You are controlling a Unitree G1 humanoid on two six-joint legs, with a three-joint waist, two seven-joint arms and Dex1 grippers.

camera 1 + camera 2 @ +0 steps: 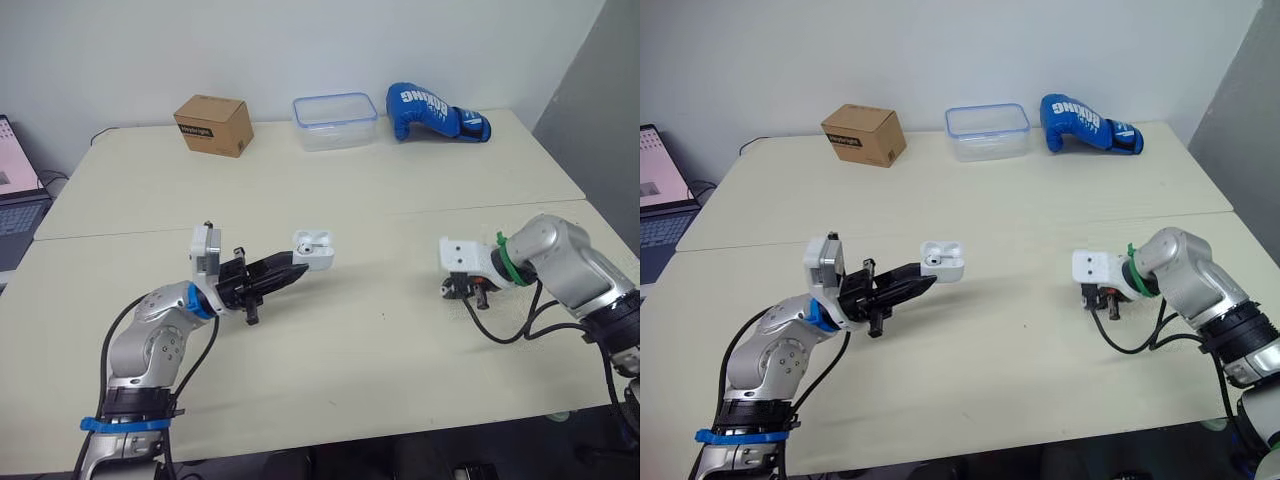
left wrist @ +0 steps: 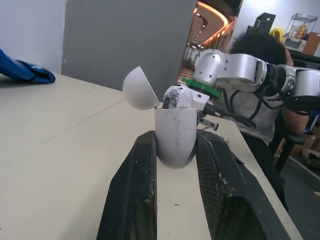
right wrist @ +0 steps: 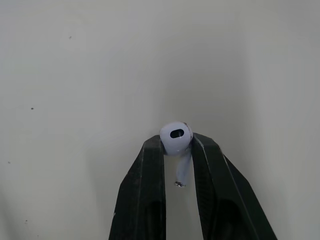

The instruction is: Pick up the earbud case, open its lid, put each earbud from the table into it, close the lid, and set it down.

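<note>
White earbud case [image 2: 175, 137], rounded and glossy with scuffs at the rim. It stands upright with the lid [image 2: 140, 88] flipped open and tilted back. One white earbud [image 2: 176, 96] sits in it, its head poking above the rim.

The left gripper [image 1: 300, 268] holds the case over the middle of the table [image 1: 400, 340], slightly towards the left. Both black fingers [image 2: 135, 190] are clamped on the lower body of the case, one per side, and the jaws stand only as far apart as the case is wide.

The right gripper [image 3: 177, 150] is low over the right side of the table, well apart from the case. Its jaws are nearly together, pinching the second earbud [image 3: 176, 136] at the fingertips. The bud's head sits at the tips and the stem runs back between the fingers.

Count:
- 1 case
- 2 earbuds: 1 in the case, 1 in the right gripper

At the far edge of the table:
- 1 cardboard box [image 1: 213, 125]
- 1 clear container with a blue rim [image 1: 335, 121]
- 1 blue boxing glove [image 1: 432, 111]

There is also 1 laptop [image 1: 15, 190] at the left edge. The left wrist view shows a person [image 2: 255, 50] behind the right arm.
</note>
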